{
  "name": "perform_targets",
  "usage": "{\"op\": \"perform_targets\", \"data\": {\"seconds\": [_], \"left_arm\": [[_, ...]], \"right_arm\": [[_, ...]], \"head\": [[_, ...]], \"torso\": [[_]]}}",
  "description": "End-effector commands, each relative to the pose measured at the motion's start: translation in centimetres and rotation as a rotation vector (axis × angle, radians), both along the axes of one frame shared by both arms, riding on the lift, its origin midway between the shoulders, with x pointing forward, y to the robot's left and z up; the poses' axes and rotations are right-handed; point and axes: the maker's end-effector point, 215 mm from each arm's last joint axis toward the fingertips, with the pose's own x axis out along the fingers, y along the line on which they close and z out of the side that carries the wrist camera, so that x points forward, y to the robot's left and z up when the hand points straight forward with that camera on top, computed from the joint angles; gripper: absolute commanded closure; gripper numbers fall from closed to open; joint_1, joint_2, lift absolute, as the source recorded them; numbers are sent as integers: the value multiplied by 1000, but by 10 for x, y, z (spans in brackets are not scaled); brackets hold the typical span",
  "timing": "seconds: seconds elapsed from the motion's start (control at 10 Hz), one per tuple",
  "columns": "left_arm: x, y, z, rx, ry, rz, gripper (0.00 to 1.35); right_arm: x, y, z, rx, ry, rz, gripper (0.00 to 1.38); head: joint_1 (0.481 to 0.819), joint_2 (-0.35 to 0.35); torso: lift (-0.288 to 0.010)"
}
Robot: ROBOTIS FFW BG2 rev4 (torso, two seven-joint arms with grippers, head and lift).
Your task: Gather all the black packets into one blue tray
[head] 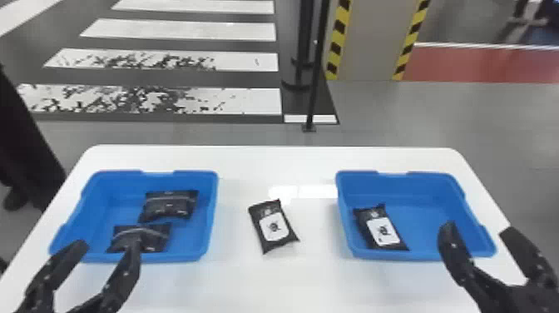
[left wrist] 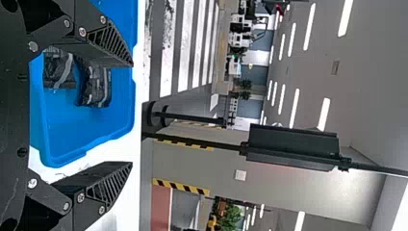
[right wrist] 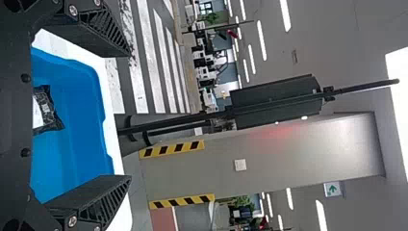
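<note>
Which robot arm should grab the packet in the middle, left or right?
Probably the left. Its open gripper looks nearer the middle packet than the right gripper does. It's also by the left tray, which holds two packets, so dropping it there seems handy.

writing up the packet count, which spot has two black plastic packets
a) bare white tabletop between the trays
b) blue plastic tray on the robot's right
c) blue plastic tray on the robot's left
c, since two black plastic packets lie inside the left blue plastic tray
</note>
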Motion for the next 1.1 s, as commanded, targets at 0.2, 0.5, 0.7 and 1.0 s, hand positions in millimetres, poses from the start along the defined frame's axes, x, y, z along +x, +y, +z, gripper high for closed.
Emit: {"op": "perform_targets", "data": {"seconds": [0.2,0.5,0.7,1.0], "left_arm": [[-1,0,-4,3,12,1,329],[0,-1,-5,10,23,-3,329],[4,-4,-10,41,45,-12,329],[21,-28,-4,57,55,-72,329]], "right_arm": [[0,2,9,-33,-15,4,116],[0,2,6,-26,-10,3,116],[0,4,6,-23,-11,6,117],[0,17,0,4,-2,28,117]], "head": [[695,-50],[695,-48],[695,-48],[695,-55]], "torso": [[-110],[-110],[-110],[-110]]}}
